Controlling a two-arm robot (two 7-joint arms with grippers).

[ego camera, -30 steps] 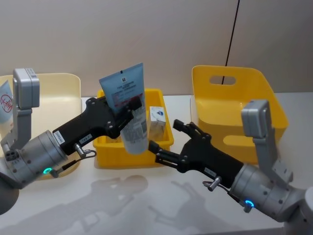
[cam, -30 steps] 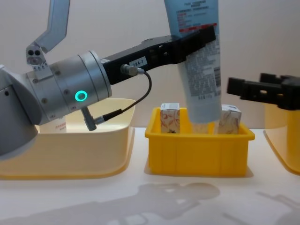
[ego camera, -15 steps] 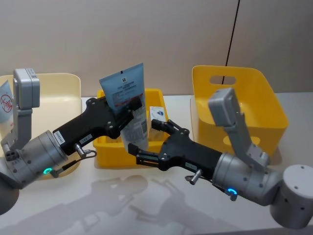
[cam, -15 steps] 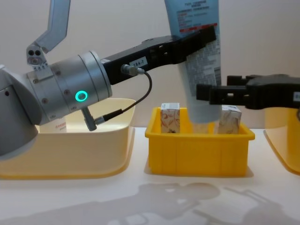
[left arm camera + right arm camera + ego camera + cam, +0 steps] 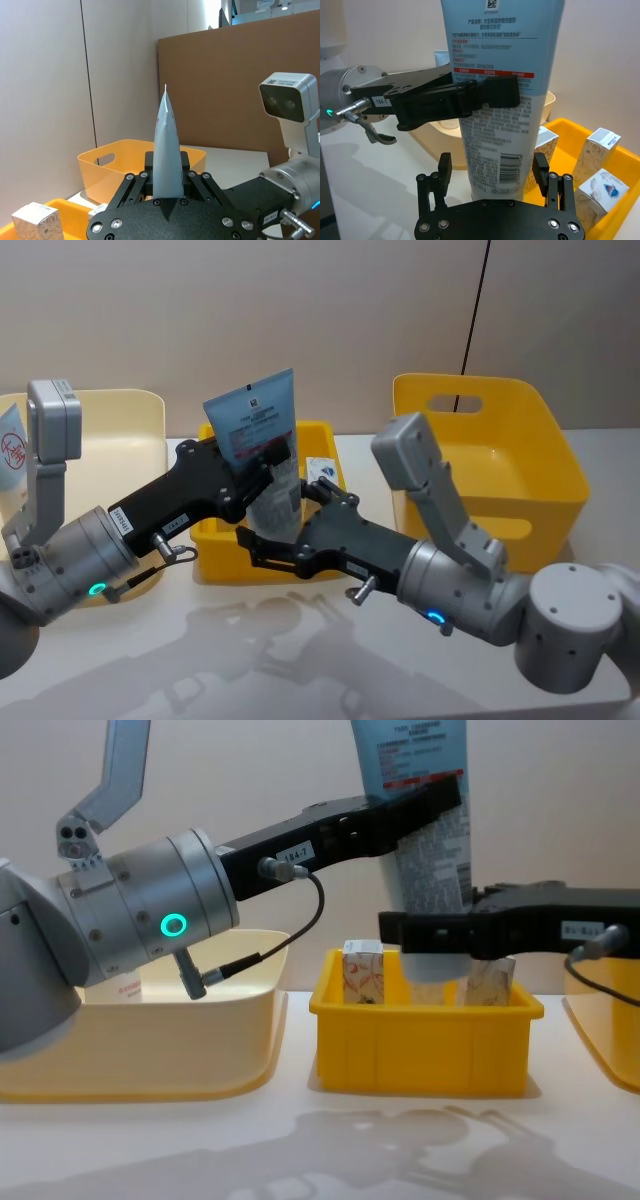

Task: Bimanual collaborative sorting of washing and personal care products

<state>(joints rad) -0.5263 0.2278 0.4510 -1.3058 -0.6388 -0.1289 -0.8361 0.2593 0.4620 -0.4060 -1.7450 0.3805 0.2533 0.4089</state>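
Note:
My left gripper is shut on a tall pale-blue squeeze tube, holding it upright above the small yellow bin. The same tube hangs cap down over that bin in the chest view. My right gripper is open, with a finger on each side of the tube's lower part, and a gap shows at both sides. Marbled white cartons stand in the small bin. Another tube with a red circled mark stands in the cream bin.
A large yellow bin with a handle slot stands at the right, behind my right arm. The cream bin lies left of the small yellow one. Bare white tabletop stretches in front of the bins.
My right gripper has swung leftward from beside the small bin until its open fingers straddle the tube's lower part. The left gripper and the tube have stayed still.

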